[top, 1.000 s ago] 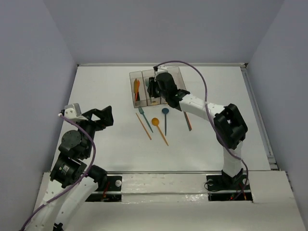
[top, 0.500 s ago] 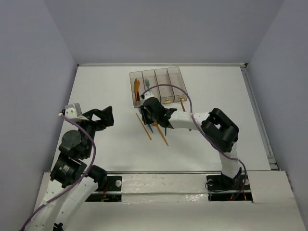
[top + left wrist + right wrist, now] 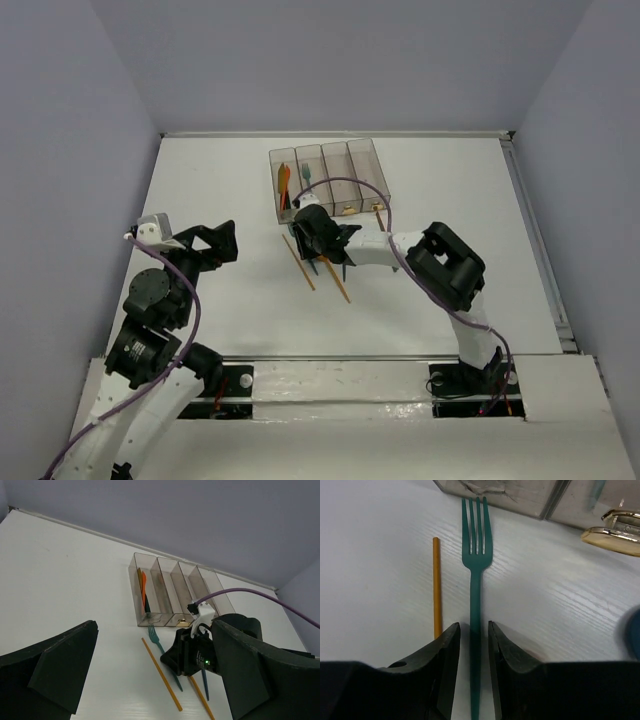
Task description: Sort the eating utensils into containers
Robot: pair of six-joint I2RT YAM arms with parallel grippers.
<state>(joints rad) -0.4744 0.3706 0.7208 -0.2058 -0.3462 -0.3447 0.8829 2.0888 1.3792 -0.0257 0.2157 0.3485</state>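
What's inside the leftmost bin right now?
The leftmost bin holds an orange utensil lying along its length, with a darker piece beside it, too small to identify. The cloudy walls hide anything else on the bottom.

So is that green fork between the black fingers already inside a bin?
No, the teal fork lies on the table outside the bins, its handle between the right end effector's fingers.
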